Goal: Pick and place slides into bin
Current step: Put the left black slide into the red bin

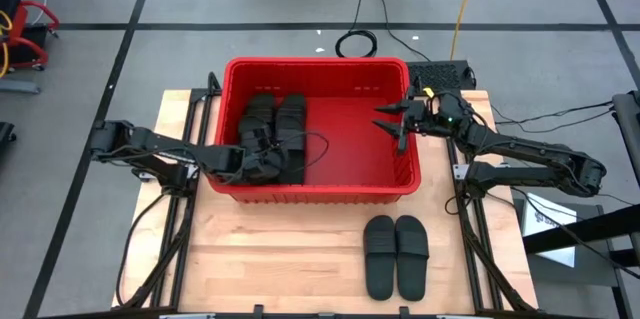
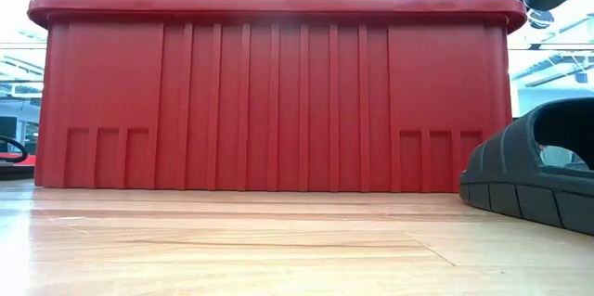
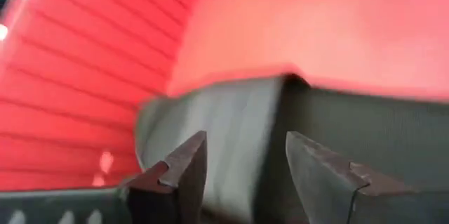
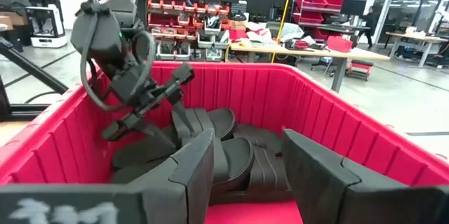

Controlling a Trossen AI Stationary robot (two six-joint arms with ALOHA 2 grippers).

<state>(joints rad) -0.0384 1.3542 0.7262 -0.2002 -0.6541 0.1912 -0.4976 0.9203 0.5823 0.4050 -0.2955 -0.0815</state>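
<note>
High view gives the whole layout: red bin (image 1: 318, 127) in the table's middle, a pile of black slides (image 1: 272, 139) in its left half, right half of the floor bare. Two more slides (image 1: 396, 256) lie side by side on the wooden table (image 1: 270, 259), in front of the bin near the right corner.

Left gripper (image 1: 262, 164) is down inside the bin, over the pile by the front wall. Left wrist view shows what others do not: its fingers (image 3: 175, 171) stand apart, a dark slide just beyond them, no grip visible. Right wrist view sees that same gripper (image 4: 158, 97) from the side, fingers spread above the pile (image 4: 210, 150).

Right gripper (image 1: 392, 119) hangs over the bin's right rim, jaws partly open, holding nothing.

Low view shows only the bin's ribbed front wall (image 2: 269, 101), hiding the inside; one slide (image 2: 538, 171) is close at the right, apart from the wall.

Cables (image 1: 355, 19) lie on the floor behind the table. The table's front left part is open room.
</note>
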